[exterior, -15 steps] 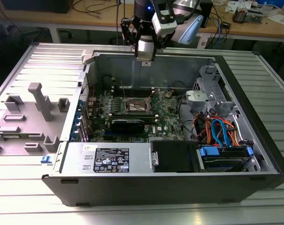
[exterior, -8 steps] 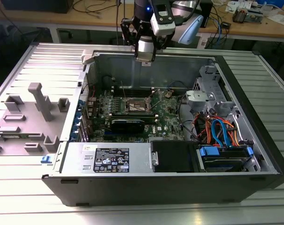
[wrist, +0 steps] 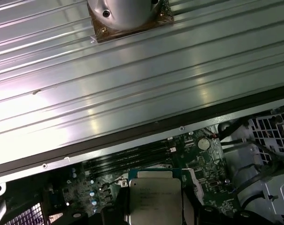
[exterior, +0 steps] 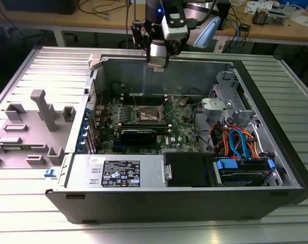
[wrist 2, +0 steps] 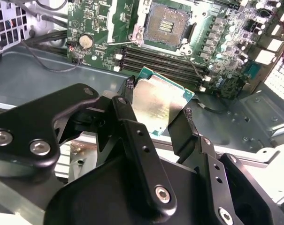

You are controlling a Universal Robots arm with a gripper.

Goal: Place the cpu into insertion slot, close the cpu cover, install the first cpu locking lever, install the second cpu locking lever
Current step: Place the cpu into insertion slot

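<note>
My gripper (exterior: 156, 62) hangs above the rear wall of the open computer case, behind the motherboard. In the second wrist view the gripper (wrist 2: 158, 102) is shut on the cpu (wrist 2: 156, 107), a flat silver-topped chip with a green edge, pinched between two black fingers (wrist 2: 128, 90). The first wrist view shows the cpu (wrist: 153, 197) from its top side. The insertion slot (wrist 2: 165, 23) lies uncovered on the green motherboard, its contact field showing inside a metal frame. In the exterior view the insertion slot (exterior: 146, 114) sits below and in front of the gripper. I cannot make out the cpu cover or the levers clearly.
Long black memory slots (wrist 2: 160, 58) run between the gripper and the socket. A black expansion card (exterior: 138, 134) stands in front of the socket. The power supply (exterior: 118, 173) and drive bay with orange and blue cables (exterior: 240, 142) line the case front. Grey fixtures (exterior: 39, 109) sit at the exterior view's left.
</note>
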